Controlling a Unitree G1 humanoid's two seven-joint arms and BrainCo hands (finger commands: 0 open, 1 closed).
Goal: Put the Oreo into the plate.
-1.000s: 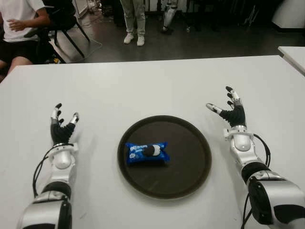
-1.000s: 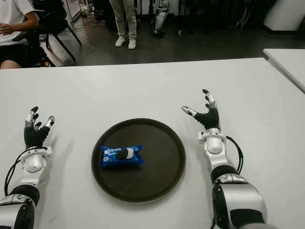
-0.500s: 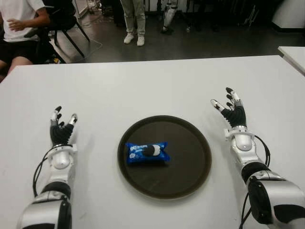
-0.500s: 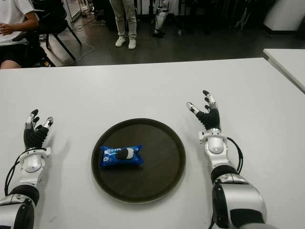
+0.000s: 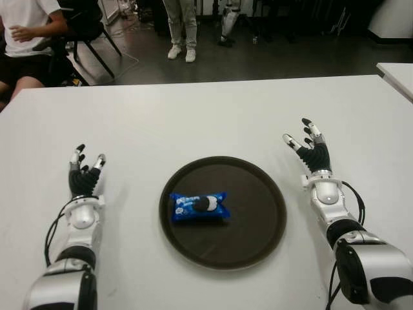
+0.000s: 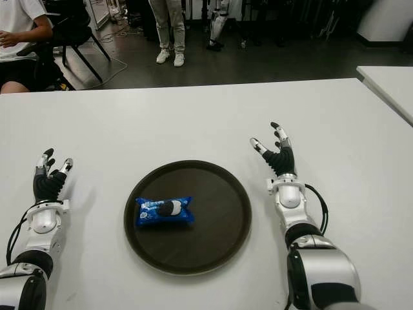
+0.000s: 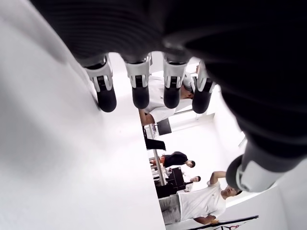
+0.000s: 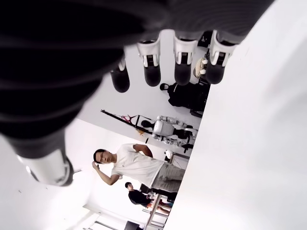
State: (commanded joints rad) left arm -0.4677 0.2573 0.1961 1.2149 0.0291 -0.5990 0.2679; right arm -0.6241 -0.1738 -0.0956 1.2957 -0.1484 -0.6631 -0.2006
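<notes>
The right robot hand (image 5: 312,150) shows to the right of the round dark brown plate (image 5: 258,223), well apart from its rim, with its black fingers (image 8: 183,60) spread and straight and nothing between them. The left robot hand (image 5: 84,173) shows on the other side of that plate, farther from the rim than the right one, its fingers (image 7: 140,86) likewise spread and holding nothing. The blue Oreo packet (image 5: 199,207), printed with a black-and-white biscuit, lies flat inside the plate, left of the plate's middle, its long side running across toward the two hands. The plate sits on the white surface (image 5: 213,123), about midway between the two hands and nearer the robot than the far edge. Beyond that far edge, up and to the left of the plate, a seated person in a white shirt and dark shorts (image 5: 29,39) shows beside a black chair (image 5: 87,26), and a standing person's light trousers and white shoes (image 5: 181,29) show on the dark floor (image 5: 271,58).
</notes>
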